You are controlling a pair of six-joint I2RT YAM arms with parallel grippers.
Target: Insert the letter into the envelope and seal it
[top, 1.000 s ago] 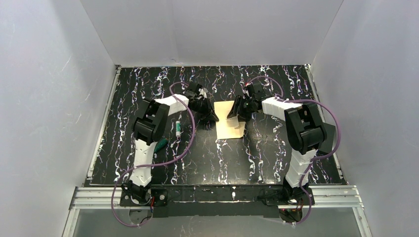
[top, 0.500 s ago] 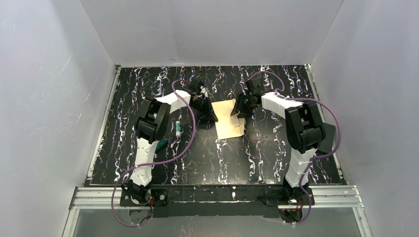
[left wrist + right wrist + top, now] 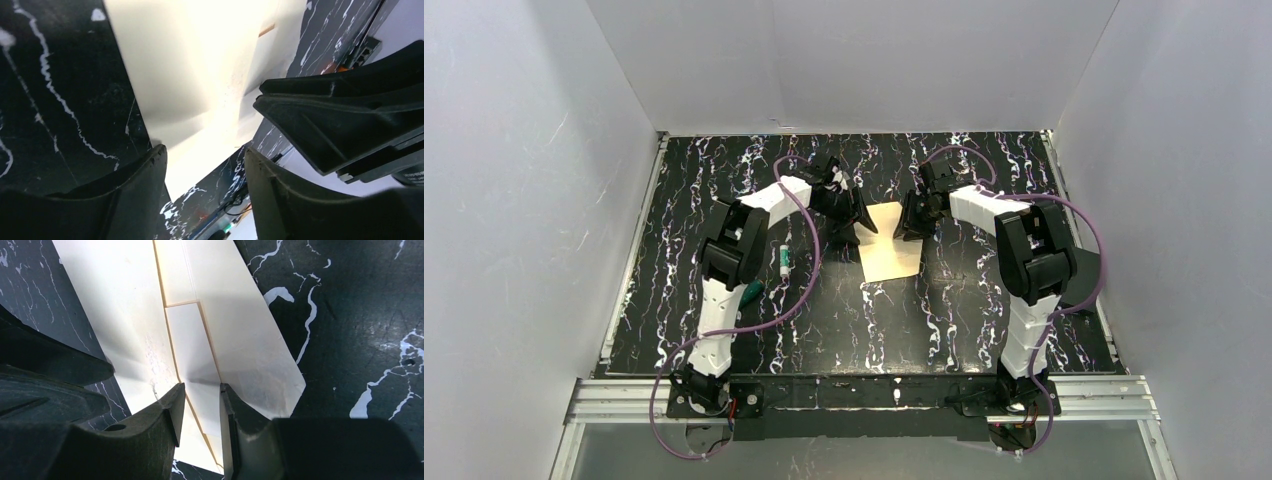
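Table [image 3: 694,180], black marble-look, w/ envelope [image 3: 890,255] flat at centre; letter visible between its flaps, prob. inside. Left gripper [image 3: 204,152] gapes wide over its edge; right gripper [image 3: 201,387], narrowly parted, straddles flap [image 3: 250,350] crease. Sealing stage, apparently; next: press flap shut.

Parts of the side edges of the envelope [image 3: 892,258] are covered in the top view by the left end effector [image 3: 854,222] and the right end effector [image 3: 914,220]. The letter cannot be told apart from it there. In the left wrist view the paper is washed out by glare. Whether paper is pinched between the right fingers [image 3: 172,405] cannot be told. A green-and-white item [image 3: 783,260] is too small to identify.
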